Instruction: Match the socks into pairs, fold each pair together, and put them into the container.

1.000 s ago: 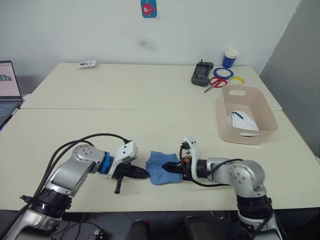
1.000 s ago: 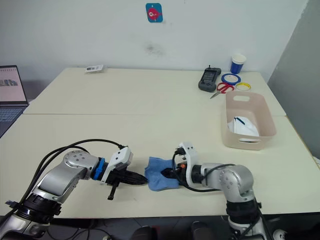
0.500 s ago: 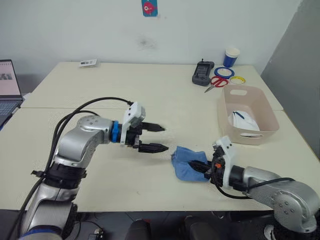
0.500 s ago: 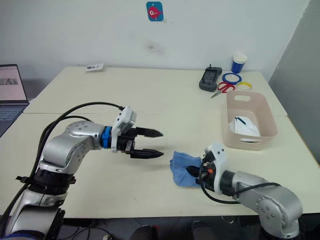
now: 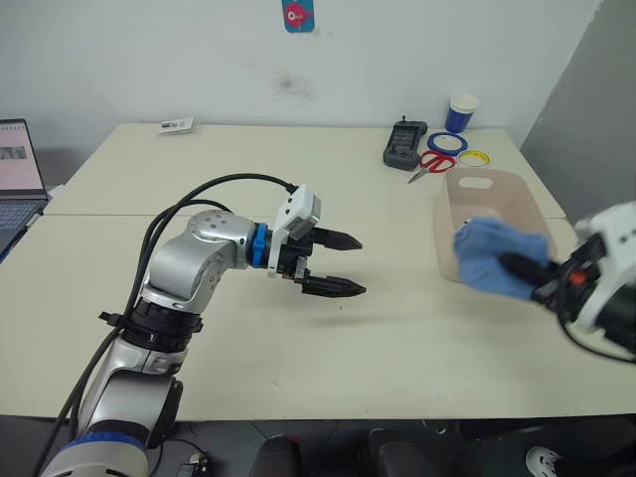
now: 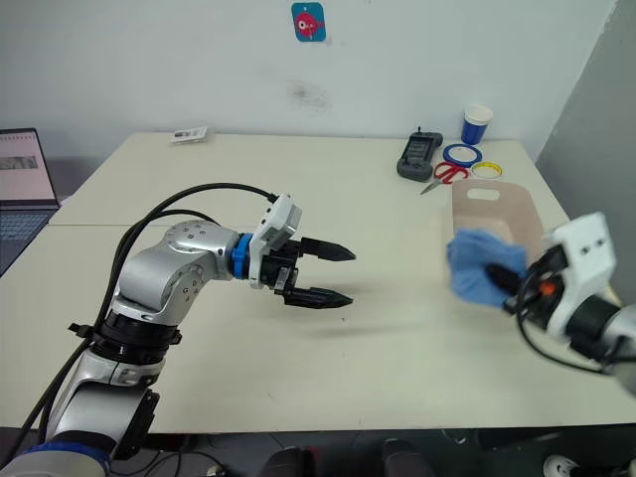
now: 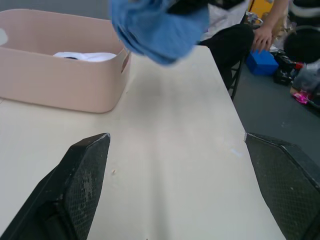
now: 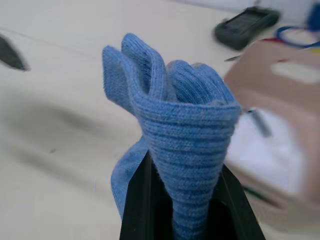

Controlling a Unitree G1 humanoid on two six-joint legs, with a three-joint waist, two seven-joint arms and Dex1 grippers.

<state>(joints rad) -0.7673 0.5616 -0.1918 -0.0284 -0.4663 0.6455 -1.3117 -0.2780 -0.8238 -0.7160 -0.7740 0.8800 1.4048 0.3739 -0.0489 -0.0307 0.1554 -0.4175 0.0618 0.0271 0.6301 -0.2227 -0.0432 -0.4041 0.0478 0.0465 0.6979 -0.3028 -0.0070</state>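
Observation:
The folded pair of light blue socks hangs in the air with my right gripper shut on it, right in front of the near left corner of the pink-beige container. In the right wrist view the blue socks bulge up from between the two black fingers. A white pair lies inside the container. My left gripper hovers open and empty over the middle of the table, pointing toward the container.
At the back right stand a blue-and-white paper cup, a black handheld device, red scissors and tape rings. A laptop sits at the far left. A person's hand shows beyond the table's right edge.
My right gripper lifted the blue socks off the table's front and carried them right to the container. My left gripper opened and rose toward the table's middle.

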